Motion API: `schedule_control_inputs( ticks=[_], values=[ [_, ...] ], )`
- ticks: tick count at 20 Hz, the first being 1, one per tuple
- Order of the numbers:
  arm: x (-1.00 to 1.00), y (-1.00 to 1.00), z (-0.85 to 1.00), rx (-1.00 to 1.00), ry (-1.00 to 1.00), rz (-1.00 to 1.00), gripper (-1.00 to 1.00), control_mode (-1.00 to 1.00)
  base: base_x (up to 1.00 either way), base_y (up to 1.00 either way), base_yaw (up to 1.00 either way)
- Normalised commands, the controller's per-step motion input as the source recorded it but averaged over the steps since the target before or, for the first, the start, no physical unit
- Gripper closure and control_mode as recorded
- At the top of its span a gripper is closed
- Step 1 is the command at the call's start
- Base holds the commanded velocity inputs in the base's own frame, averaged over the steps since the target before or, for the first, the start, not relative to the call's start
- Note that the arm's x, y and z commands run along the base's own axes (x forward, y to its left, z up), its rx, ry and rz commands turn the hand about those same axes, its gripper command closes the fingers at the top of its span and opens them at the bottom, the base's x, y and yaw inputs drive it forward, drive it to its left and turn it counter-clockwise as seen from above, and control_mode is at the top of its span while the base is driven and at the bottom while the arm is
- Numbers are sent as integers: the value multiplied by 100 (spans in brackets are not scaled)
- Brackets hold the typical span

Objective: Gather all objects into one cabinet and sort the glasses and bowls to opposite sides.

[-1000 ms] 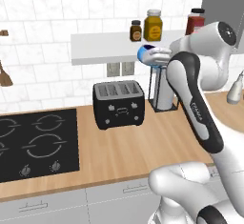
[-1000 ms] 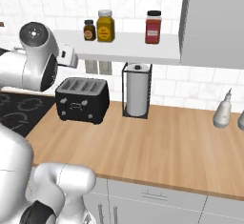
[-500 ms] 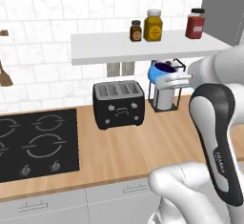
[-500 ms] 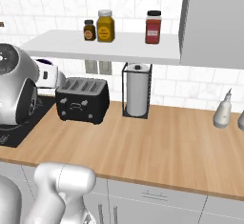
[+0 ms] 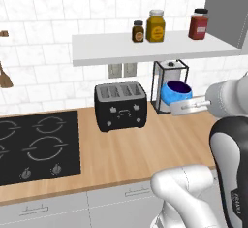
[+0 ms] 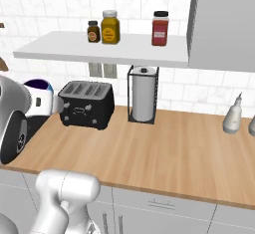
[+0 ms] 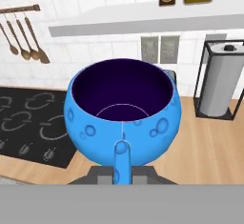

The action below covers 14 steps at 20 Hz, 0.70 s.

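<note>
Gripper (image 5: pixel 170 106) clamped on the small blue mug (image 5: pixel 176 91) (dark inside, upright), carried in the air above the wooden counter (image 5: pixel 145 147). Black toaster (image 5: pixel 121 106) to its left, paper towel holder (image 5: pixel 170 76) just behind. 3 jars (image 5: pixel 157 26) on the shelf (image 5: pixel 150 48) above.

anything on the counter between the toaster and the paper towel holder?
No. In the right base view the toaster and paper towel holder stand apart, with bare wooden counter and tiled wall between them.
</note>
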Motion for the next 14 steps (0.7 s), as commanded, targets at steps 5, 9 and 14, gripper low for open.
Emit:
schedule_control_inputs(
  ticks=[5, 9, 14],
  values=[
    [0, 0, 0, 0, 0, 0, 100, 100, -16, 2, 2],
    [0, 0, 0, 0, 0, 0, 100, 100, -55, 46, 6],
    [0, 0, 0, 0, 0, 0, 100, 100, -60, 95, 0]
  ],
)
